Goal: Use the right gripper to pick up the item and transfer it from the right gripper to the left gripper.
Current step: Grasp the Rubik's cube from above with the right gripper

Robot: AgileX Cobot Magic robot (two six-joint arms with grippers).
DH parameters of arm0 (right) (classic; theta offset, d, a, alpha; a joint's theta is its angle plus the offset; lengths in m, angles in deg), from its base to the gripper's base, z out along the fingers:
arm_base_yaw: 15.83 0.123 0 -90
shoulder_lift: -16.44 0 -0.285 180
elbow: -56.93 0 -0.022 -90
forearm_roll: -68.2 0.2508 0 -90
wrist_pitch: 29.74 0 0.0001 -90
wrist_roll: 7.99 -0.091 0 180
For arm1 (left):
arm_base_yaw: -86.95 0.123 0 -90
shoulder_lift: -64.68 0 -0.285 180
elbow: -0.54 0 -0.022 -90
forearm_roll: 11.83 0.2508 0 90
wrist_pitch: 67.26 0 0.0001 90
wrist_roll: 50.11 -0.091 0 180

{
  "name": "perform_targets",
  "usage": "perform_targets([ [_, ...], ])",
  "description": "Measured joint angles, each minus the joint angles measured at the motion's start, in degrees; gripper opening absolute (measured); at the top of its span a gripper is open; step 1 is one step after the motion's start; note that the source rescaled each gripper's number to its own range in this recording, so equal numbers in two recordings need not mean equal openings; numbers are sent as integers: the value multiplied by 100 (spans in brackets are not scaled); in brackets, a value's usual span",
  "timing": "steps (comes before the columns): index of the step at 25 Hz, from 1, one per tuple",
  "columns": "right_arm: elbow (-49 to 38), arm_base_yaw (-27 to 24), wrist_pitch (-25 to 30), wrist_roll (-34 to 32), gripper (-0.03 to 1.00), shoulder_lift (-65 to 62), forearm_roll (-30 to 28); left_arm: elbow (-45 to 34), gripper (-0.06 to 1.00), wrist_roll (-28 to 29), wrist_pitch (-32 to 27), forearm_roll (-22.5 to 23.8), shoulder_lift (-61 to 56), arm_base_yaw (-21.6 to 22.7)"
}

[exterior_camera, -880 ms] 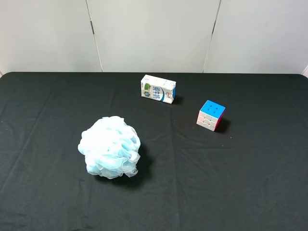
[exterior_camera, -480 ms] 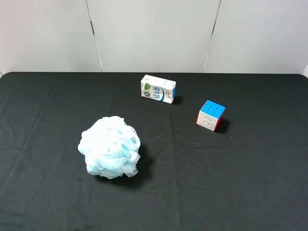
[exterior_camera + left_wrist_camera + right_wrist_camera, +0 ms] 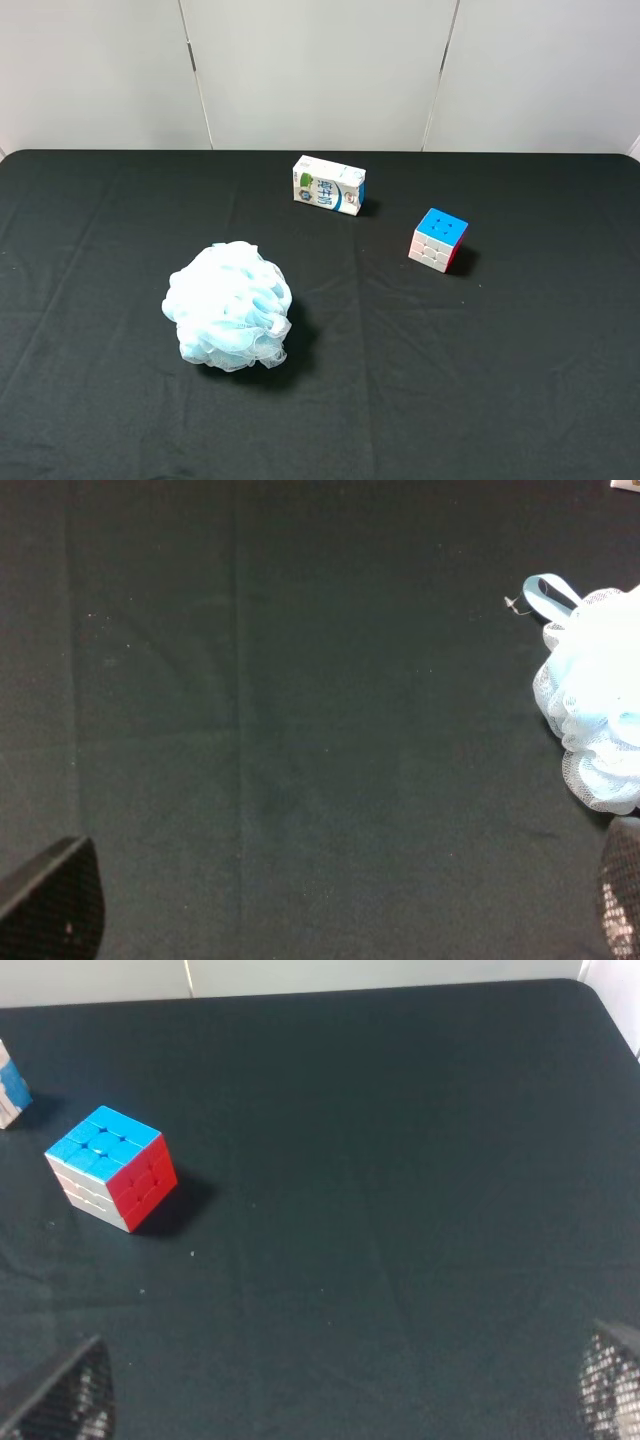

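- I have the Rubik's cube standing flat on the black-clothed counter, in the right half and toward the far side.
- The cube's blue face is up. A white face turns toward the near edge and a red face toward the right. It sits a little skewed to the counter's edges.
- The right wrist camera picks up the same cube, with its blue, red and white faces all showing and a short shadow beside it.
- The right gripper has its jaws spread wide. Only the two mesh-textured fingertips show at the edges of the picture, with bare cloth between them.
- The cube lies well apart from those fingertips, untouched.
- A white-and-blue milk carton lies on its side to the left of the cube and slightly farther back, apart from it. One corner of the carton just enters the right wrist picture.
- A pale-blue mesh bath sponge rests in the left half, nearer than both the carton and the cube.
- The left gripper also has its jaws spread wide over plain cloth, holding nothing.
- The bath sponge sits well below the left gripper's fingertips, untouched. Its blue hanging loop lies flat on the cloth.
- White wall panels back the far edge of the counter.
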Motion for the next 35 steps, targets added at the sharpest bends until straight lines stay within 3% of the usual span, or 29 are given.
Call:
perform_targets([
  [14, 139, 0, 6, 0, 99, 66, 4, 0, 96, 0, 0, 0, 0, 0],
  [19, 807, 0, 6, 64, 99, 1120, 4, 0, 96, 12, 0, 0, 0, 0],
  [30, 2480, 0, 1, 991, 99, 3599, 147, 0, 96, 12, 0, 0, 0, 0],
  [35, 3089, 305, 78, 1886, 99, 4569, 341, 0, 96, 12, 0, -5, 0, 0],
])
